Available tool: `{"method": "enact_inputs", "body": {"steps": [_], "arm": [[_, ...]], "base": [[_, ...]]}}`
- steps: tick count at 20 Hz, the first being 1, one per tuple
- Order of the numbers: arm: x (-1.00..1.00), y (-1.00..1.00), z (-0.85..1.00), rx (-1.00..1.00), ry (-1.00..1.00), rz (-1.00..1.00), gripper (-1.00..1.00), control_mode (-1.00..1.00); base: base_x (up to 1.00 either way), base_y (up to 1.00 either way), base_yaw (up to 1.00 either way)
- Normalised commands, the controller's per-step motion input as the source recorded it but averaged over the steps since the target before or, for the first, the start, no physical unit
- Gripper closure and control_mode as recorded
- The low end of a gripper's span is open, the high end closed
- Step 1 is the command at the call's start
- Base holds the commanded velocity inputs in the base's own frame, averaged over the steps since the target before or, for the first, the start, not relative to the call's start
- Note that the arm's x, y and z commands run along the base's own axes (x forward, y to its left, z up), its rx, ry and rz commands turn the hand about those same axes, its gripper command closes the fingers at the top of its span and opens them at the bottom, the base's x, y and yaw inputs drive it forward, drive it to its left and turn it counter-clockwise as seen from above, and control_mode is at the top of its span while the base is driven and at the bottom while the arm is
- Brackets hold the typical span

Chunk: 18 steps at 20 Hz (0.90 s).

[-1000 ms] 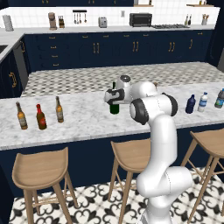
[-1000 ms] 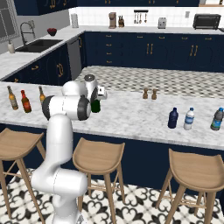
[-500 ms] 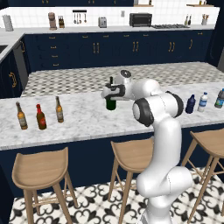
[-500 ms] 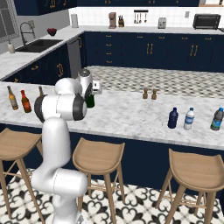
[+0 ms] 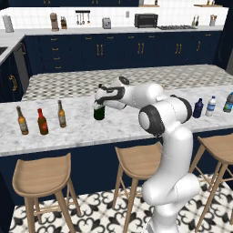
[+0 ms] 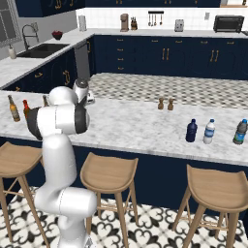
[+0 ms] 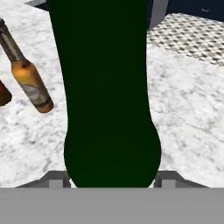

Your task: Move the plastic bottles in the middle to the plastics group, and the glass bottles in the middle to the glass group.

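From the left base view, my tool (image 5: pixel 101 101) is clamped on the green bottle (image 5: pixel 99 112), which has travelled left along the table (image 5: pixel 68 132) in the last second, closer to the beer bottles (image 5: pixel 61 114).

From the right, my arm hides it; the navy bottle (image 6: pixel 192 131) waits beside the water bottle (image 6: pixel 209 131).

The hand view shows the green bottle (image 7: pixel 109 96) between my fingers (image 7: pixel 56 179), one beer bottle (image 7: pixel 28 78) near. I judge this delivery nearly done.

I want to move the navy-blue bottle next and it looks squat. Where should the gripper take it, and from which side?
Probably around the wide body of the navy-blue bottle, just below the shoulder, coming level from the stool side. It stands upright, its neck is narrow, and the clear water bottle stands close beside it, so a frontal approach looks freer.
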Motion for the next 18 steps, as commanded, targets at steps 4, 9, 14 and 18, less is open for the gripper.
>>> {"method": "enact_inputs", "body": {"steps": [4, 9, 14, 18], "arm": [[-0.13, 0.83, 0.0, 0.0, 0.0, 0.31, 1.0, -1.0], [-0.03, 0.63, 0.0, 0.0, 0.0, 0.24, 1.0, -1.0], [0.0, 0.46, 0.0, 0.0, 0.0, 0.13, 1.0, -1.0], [0.2, 0.3, 0.0, 0.0, 0.0, 0.08, 1.0, -1.0]], "base": [[0.0, 0.0, 0.0], [0.0, 0.0, 0.0], [0.0, 0.0, 0.0], [0.0, 0.0, 0.0]]}}
